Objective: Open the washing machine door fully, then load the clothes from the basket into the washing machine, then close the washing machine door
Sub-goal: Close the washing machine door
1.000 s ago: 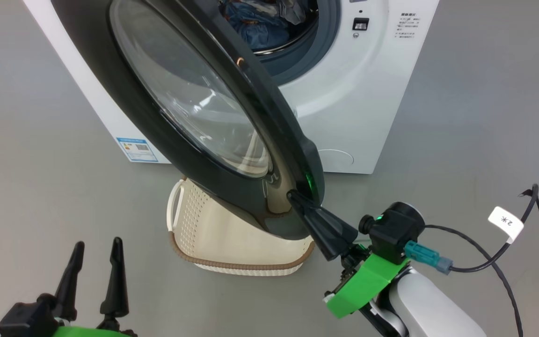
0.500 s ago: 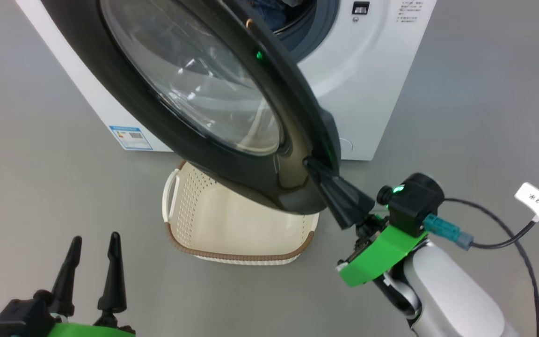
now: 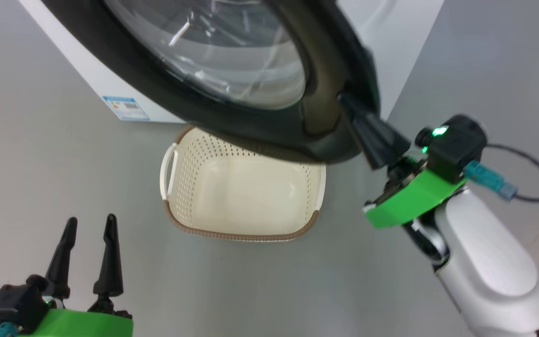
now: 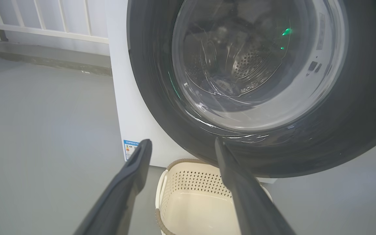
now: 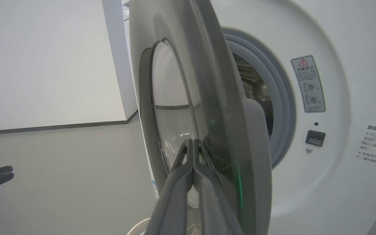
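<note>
Washing machine door (image 3: pixel 251 135): closing step | right pincer (image 3: pixel 344 99), pressed together, is nudging door's edge | left pincer (image 3: pixel 89 221) spread | next: pushing until latching

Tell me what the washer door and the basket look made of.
The washing machine door: glossy black rim, probably plastic going by its reflections, around a clear bowl, likely glass. The basket: matte cream plastic with moulded perforations and a brown woven-look rim.
</note>
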